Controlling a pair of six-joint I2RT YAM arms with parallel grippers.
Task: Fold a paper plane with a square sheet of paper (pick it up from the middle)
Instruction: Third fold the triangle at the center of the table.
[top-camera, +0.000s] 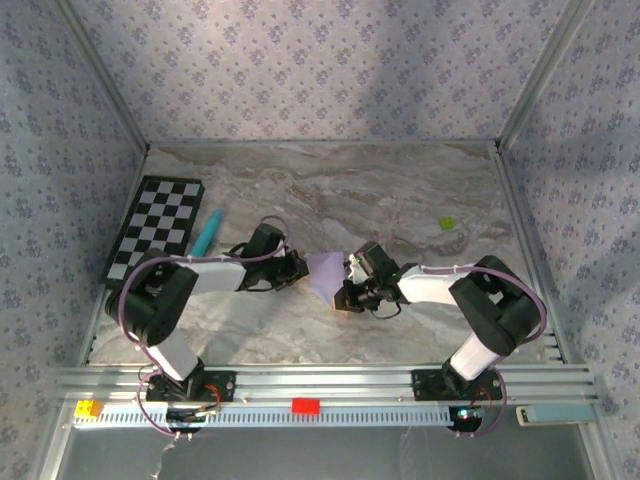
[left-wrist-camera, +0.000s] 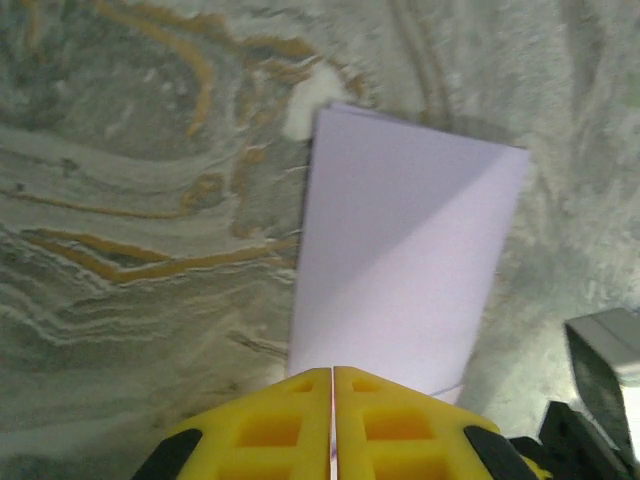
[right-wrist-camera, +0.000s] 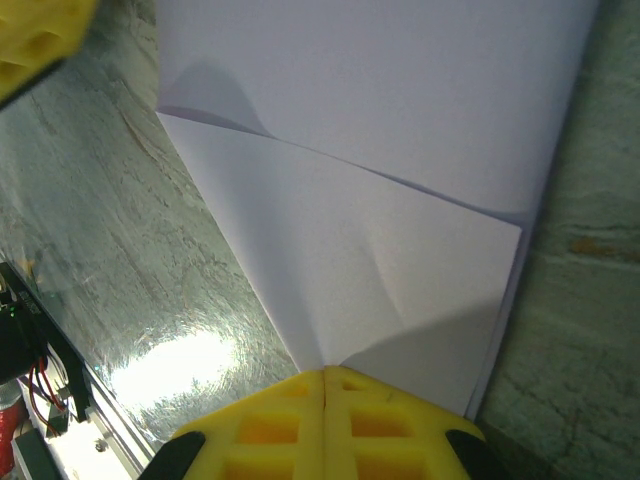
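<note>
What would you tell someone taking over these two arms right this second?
Left gripper: jaws shut, tip at the near edge of the paper; I can't confirm a grip.
Right gripper: jaws shut on a raised flap of the paper.
Paper: mid-table between the two arms, lying mostly flat.
Done: folded over at least once, with layers showing.
Left: no pointed plane yet, so the nose and wing folds are still to do.
</note>
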